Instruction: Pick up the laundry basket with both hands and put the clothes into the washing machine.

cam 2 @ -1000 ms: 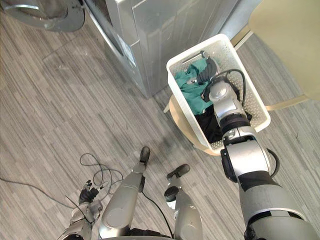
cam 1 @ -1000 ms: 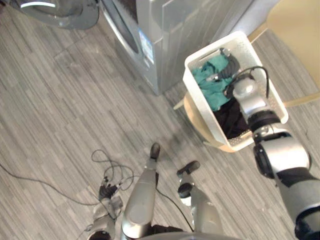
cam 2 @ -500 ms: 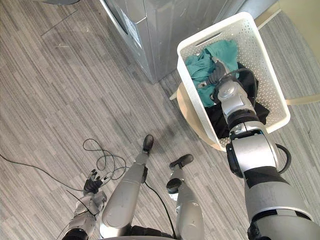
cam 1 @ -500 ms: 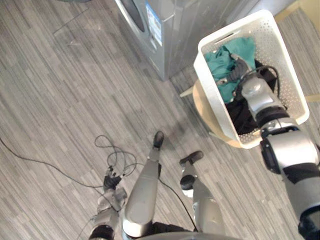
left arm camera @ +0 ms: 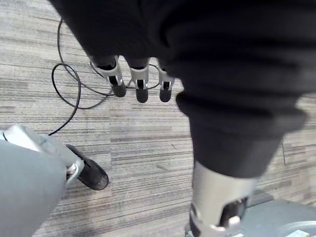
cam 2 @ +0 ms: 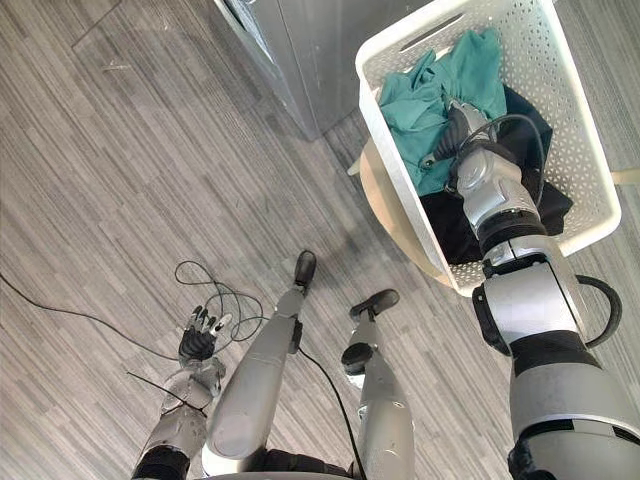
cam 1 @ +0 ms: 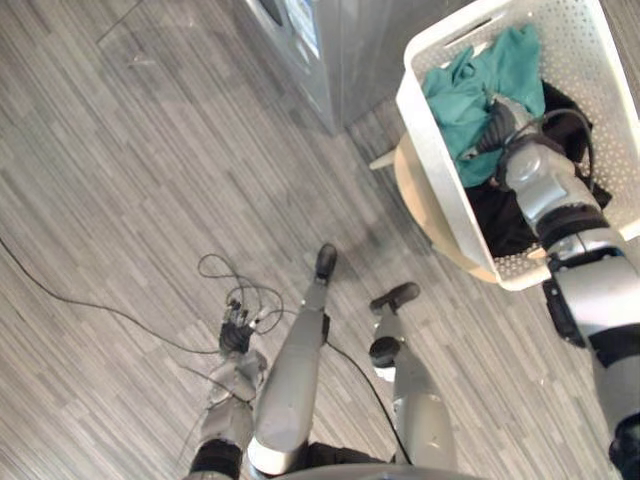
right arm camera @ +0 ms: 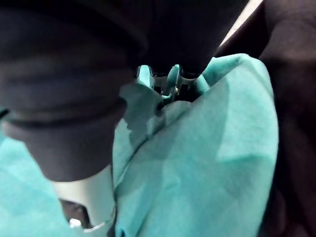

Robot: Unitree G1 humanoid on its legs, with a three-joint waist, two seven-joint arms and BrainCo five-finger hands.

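Grey floor [cam 1: 120,150] by the washer [cam 2: 310,60]: the basket [cam 2: 400,190] sits on a stool [cam 1: 418,205], teal cloth [cam 2: 420,100] inside. There the right hand [cam 2: 455,125] is sunk in that cloth, grip untellable; the left hand [cam 2: 200,335] hangs well apart, fingers [left arm camera: 140,89] spread.

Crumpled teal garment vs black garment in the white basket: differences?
The teal garment is bunched at the basket's far end; the black garment lies nearer the robot. The right hand is on the teal one, not the black. Both sit inside the white perforated basket.
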